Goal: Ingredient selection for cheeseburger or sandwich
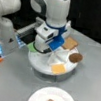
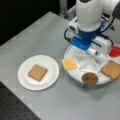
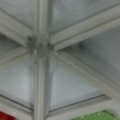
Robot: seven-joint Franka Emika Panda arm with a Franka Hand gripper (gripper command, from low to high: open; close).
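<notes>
The gripper point(image 2: 96, 53) hung low over the white round divided tray point(image 1: 39, 63), near its hub; whether the jaws stood apart or together could not be told, since the arm hid them in both front views and the wrist view showed only ribs. Around it, sorted by compartment for picking, lay the green lettuce piece point(image 1: 31, 47), red tomato disc point(image 2: 115, 51), yellow-orange cheese square point(image 2: 69, 64), dark brown round patty point(image 2: 89, 78) and a tan-brown toast square point(image 2: 111, 69). Another toast square point(image 2: 37, 72) lay on the white paper plate point(image 2: 51, 65) nearer the worktop's point(image 2: 37, 35) edge, seemingly the sandwich's base.

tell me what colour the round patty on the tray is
Dark brown patty, clearest in a front view.
</notes>
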